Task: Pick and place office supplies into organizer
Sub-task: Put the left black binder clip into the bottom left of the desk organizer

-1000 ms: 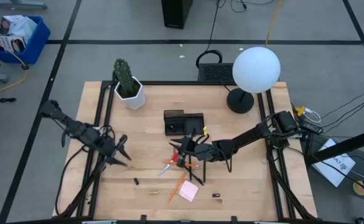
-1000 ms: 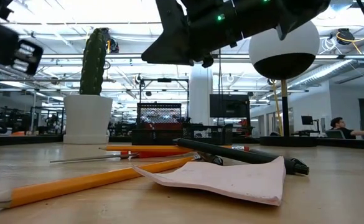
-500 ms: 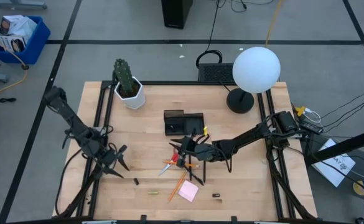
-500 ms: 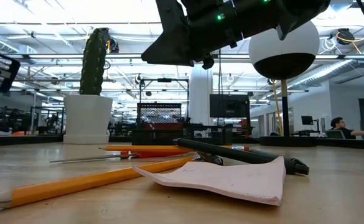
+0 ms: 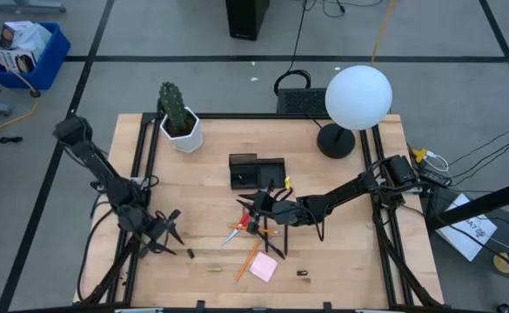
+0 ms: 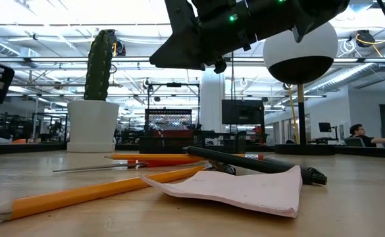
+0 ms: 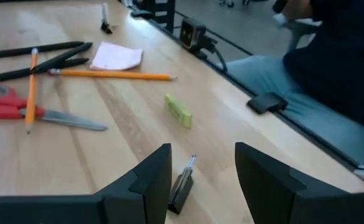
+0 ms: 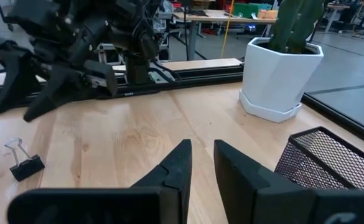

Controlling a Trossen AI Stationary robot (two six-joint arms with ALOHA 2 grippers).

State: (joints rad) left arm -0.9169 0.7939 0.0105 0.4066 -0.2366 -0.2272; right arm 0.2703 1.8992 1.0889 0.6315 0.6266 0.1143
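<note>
The left gripper, fingers apart and empty, hovers over a small black clip whose long axis runs lengthwise between them.

Both arms matte black, jointed; left gripper and right gripper fingers dark, wedge-shaped. Green indicator lights on right arm.

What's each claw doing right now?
Left claw: open, empty, over the small black binder clip.
Right claw: narrowly open, holding nothing.

A binder clip lies near the left gripper.
</note>
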